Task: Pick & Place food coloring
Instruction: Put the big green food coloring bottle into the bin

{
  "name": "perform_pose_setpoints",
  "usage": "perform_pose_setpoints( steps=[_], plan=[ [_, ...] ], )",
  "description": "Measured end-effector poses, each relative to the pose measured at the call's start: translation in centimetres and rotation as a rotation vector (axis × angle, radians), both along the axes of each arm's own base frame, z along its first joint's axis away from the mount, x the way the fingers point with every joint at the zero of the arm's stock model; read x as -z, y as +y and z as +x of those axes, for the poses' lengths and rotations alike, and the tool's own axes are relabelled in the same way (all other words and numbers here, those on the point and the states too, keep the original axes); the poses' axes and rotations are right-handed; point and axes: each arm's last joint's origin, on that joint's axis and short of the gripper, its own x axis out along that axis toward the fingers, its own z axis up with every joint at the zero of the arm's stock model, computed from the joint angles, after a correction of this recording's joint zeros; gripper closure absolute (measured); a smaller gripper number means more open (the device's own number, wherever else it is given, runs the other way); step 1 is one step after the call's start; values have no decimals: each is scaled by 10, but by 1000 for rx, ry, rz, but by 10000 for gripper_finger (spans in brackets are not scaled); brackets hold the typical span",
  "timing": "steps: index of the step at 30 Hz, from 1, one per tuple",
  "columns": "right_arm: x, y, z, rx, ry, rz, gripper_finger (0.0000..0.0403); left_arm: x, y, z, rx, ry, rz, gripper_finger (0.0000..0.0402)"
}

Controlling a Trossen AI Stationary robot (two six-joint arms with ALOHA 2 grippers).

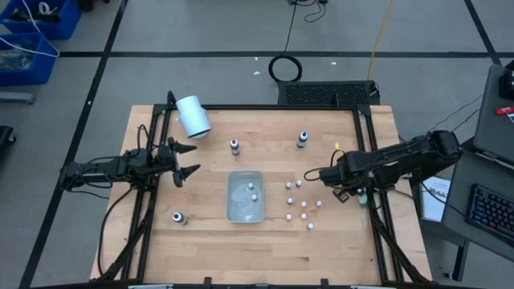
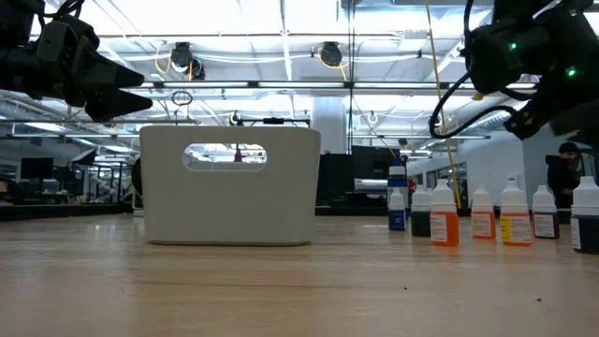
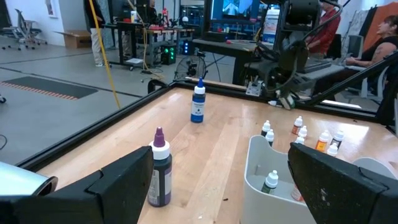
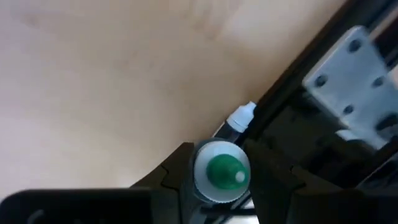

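Several tiny food coloring bottles (image 1: 301,202) stand in a loose cluster on the wooden table, right of the clear tray (image 1: 233,210). Two more sit in the tray. A purple-topped one (image 1: 234,146), a blue-topped one (image 1: 303,140) and a dark-topped one (image 1: 178,217) stand apart. My left gripper (image 1: 193,159) hovers open at the table's left, facing the tray; the purple bottle (image 3: 160,168) stands beside one finger. My right gripper (image 1: 360,194), near the table's right edge, is shut on a green-topped bottle (image 4: 221,170). My right gripper pinches the green-topped bottle between its two fingers (image 4: 183,171), by the whitish body just below the cap (image 4: 202,180). The wrist view looks straight onto the cap's top. Whether the bottle's base rests on the table is hidden by the bottle and the fingers.
A big white cylinder (image 1: 193,116) lies on its side near the far left corner. The black frame rail (image 4: 292,118) runs close by my right gripper, with another white-tipped bottle (image 4: 239,117) beside it. Bare wood lies along the near edge (image 1: 257,257).
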Motion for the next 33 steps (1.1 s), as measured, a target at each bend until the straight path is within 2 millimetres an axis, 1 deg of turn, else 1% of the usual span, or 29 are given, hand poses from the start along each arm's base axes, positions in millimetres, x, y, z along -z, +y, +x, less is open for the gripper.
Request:
perform_pose_setpoints(
  steps=[6, 12, 14, 18, 21, 23, 27, 30, 33],
  plan=[
    [-7, -13, 5, 7, -29, -150, 294, -3, 0, 0, 0, -26, 2, 37],
    [-13, -31, 10, -64, -48, -261, 295, -3, 0, 0, 0, -27, 1, 37],
    [-14, -37, 17, -108, -100, -265, 295, -3, 0, 0, 0, -30, 2, 37],
    [-21, -48, 38, -179, -277, -270, 295, -5, 0, 0, 0, -48, 2, 37],
    [-33, -56, 52, -227, -381, -291, 295, -5, 0, 0, 0, -50, 8, 37],
    [-44, -59, 53, -248, -363, -324, 295, -5, 0, 0, 0, -49, 12, 37],
    [-62, -62, 43, -222, -243, -339, 295, -5, 0, 0, 0, -49, 11, 37],
    [-64, -60, 32, -183, -138, -327, 295, -5, 0, 0, 0, -47, 10, 37],
    [-58, -58, 26, -157, -84, -316, 295, -5, 0, 0, 0, -45, 10, 37]
  ],
)
